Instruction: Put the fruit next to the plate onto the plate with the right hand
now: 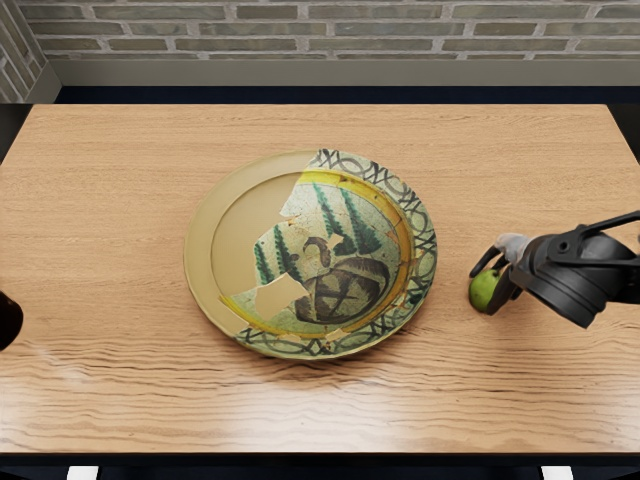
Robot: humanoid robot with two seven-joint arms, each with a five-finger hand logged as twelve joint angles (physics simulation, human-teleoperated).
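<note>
A small green fruit (483, 289) lies on the wooden table just right of the plate (222, 240), a wide yellow dish with a green and black painted pattern. My right hand (500, 272) comes in from the right edge and has its dark fingers (485, 262) curled around the fruit, which still rests on the tabletop. Part of the fruit is hidden by the hand. A dark piece of my left arm (8, 318) shows at the left edge.
The wooden table (120, 170) stretches wide around the plate. A brick wall (320, 30) runs behind its far edge. The table's front edge lies near the bottom of the picture.
</note>
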